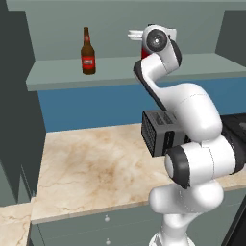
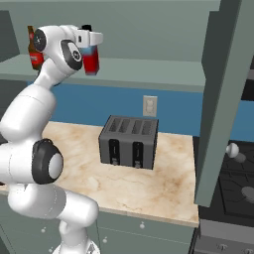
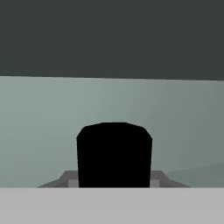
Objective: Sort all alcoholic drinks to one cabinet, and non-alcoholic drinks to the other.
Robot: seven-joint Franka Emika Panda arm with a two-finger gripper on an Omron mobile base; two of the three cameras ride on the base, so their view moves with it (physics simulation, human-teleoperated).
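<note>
The squat flat bottle (image 2: pixel 91 60), red below with a black cap, hangs upright at the open cabinet shelf (image 2: pixel 149 72), and my gripper (image 2: pixel 91 43) is shut on its upper part. In the hand view its black cap (image 3: pixel 114 153) stands right in front of the camera, with the cabinet's back wall behind it. In the left base view the wrist hides the flat bottle except for a red sliver (image 1: pixel 143 52). The slim brown beer bottle (image 1: pixel 87 52) with a red label stands upright on the same shelf, further left and apart from the hand. The arm partly covers the beer bottle (image 2: pixel 32 49) in the right base view.
A dark toaster (image 2: pixel 130 143) sits on the marble counter (image 1: pixel 86 163) below the shelf. An open cabinet door (image 2: pixel 218 99) hangs at the right, another (image 1: pixel 14 96) at the left. A stove (image 2: pixel 233 188) borders the counter's right end. A wall outlet (image 2: pixel 150 105) is behind the toaster.
</note>
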